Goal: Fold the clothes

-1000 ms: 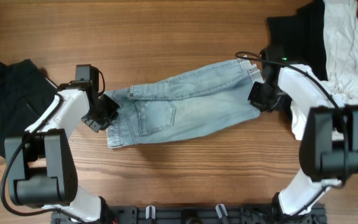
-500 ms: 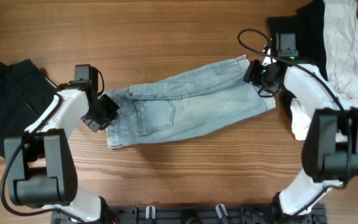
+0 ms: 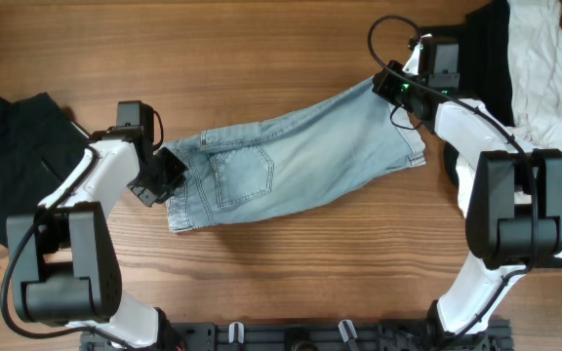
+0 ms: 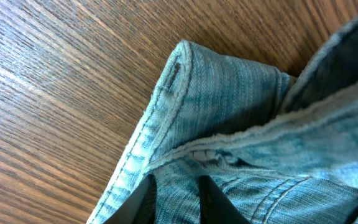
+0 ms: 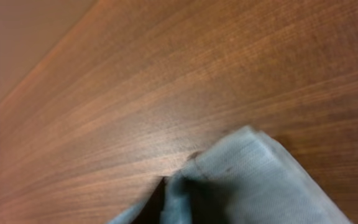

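The right pincer (image 3: 390,86) had carried the leg hem of the jeans (image 3: 291,166) up toward 1 o'clock since a second before, drawing the cloth flatter, while the left pincer (image 3: 167,177) had stayed put. The right pincer was pinching the hem corner, and the left was partly open over the waistband at 9 o'clock. The jeans lay slanted across the middle of the desk (image 3: 261,49), pocket side up. A black garment (image 3: 13,156) sat at the 9 o'clock edge; a white garment (image 3: 544,68) and a dark cloth (image 3: 471,49) lay at 2 o'clock
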{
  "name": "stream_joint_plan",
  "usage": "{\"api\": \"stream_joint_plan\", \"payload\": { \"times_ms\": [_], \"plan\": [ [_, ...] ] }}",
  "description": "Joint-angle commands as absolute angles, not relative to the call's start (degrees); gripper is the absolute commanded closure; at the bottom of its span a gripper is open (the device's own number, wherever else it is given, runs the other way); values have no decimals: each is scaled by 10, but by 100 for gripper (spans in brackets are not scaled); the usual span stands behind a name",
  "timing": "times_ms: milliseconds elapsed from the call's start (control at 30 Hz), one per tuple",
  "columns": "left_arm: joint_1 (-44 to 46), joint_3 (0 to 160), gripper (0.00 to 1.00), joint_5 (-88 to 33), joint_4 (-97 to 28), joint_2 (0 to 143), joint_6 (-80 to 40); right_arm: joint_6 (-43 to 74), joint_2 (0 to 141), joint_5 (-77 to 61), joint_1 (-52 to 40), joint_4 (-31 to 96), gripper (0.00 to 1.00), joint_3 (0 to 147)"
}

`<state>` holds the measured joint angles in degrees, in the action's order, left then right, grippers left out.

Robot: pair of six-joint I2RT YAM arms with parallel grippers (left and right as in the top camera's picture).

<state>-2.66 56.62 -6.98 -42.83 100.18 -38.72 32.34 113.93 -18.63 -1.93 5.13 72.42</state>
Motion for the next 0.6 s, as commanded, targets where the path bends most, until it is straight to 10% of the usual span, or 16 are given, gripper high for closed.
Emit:
{"api": "stream_joint_plan", "payload": {
  "times_ms": [0,167,567],
  "plan": [
    [-37,552,73,-30,-432,1017,-377,313,1143,-156,-16,100,57,737],
    [-51,565,85,-37,-444,987,-377,254,1134,-141,1,221,65,737],
    [159,592,76,-98,-239,896,-135,192,1134,-100,3,413,64,735]
  ]
}}
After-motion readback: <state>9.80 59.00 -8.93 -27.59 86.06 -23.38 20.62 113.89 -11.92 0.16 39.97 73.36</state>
